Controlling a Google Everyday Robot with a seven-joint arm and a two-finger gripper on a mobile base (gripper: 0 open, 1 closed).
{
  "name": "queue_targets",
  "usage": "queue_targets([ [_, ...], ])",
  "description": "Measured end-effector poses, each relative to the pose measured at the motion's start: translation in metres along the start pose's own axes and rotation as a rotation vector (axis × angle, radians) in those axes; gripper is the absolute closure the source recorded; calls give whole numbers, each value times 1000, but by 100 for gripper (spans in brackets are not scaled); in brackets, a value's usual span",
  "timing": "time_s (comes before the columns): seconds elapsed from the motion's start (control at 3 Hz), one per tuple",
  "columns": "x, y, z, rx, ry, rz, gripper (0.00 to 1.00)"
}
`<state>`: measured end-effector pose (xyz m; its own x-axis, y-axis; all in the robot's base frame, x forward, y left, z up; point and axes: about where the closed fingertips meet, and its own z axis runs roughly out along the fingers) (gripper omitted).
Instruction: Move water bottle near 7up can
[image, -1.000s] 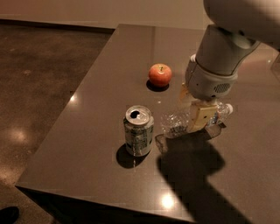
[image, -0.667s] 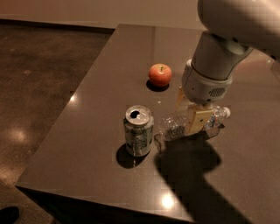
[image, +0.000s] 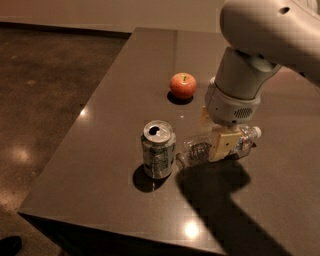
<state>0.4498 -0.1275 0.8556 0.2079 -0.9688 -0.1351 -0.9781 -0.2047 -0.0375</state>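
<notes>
On a dark table (image: 100, 150), the 7up can (image: 159, 149) stands upright at the left and has not moved. The red apple (image: 183, 85) sits well behind it, also unmoved. Just right of the can lies the water bottle (image: 192, 150) on its side. Its base has slid slightly closer to the can, so the task looks nearly done. The gripper (image: 213, 140) is opening over the bottle's middle and has shifted left with it. It hides the label band. Whether bottle and can touch is hard to tell. The arm is cut off at the upper right.
</notes>
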Motion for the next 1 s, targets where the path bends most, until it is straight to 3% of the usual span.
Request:
queue_targets([
  [0.67, -1, 0, 0, 3, 0, 0, 0],
  [1.0, -1, -1, 0, 4, 0, 0, 0],
])
